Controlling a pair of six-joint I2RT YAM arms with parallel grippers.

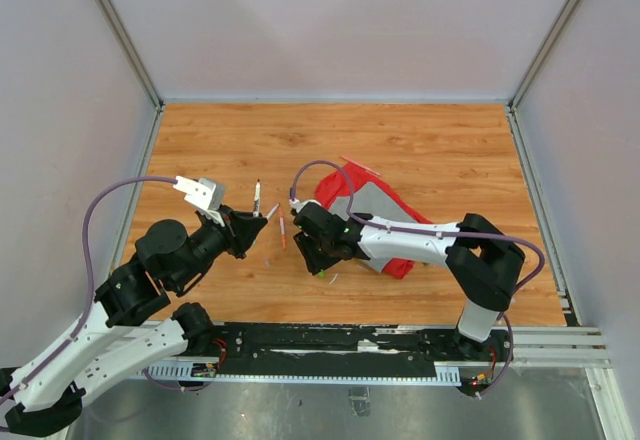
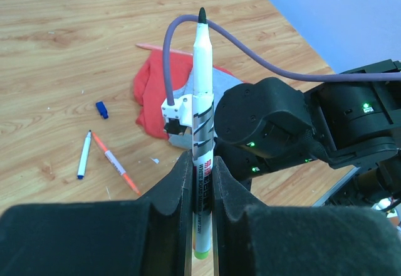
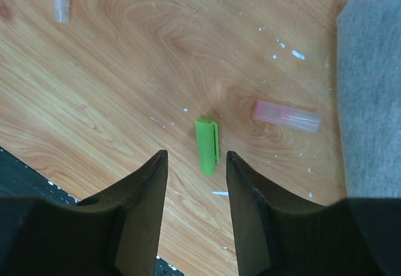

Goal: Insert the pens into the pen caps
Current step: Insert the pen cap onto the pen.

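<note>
My left gripper [image 2: 202,169] is shut on a pen [image 2: 202,100] with a white barrel. Its green end points down between the fingers and its dark tip points up. The top view shows this left gripper [image 1: 257,225] left of centre with the pen [image 1: 257,197] upright. My right gripper [image 3: 196,157] hangs open over a green pen cap [image 3: 207,145]. The cap lies on the wood just ahead of the fingertips, touching neither. A pink cap [image 3: 286,116] lies to its right. An orange pen [image 2: 116,163], a blue-tipped pen [image 2: 83,155] and a blue cap [image 2: 101,109] lie loose on the table.
A red-and-grey cloth [image 1: 375,210] lies under and behind the right arm [image 1: 420,240]. In the right wrist view its grey part [image 3: 369,88] is right beside the caps. The orange pen [image 1: 283,232] lies between the two grippers. Walls close in the wooden table [image 1: 450,150].
</note>
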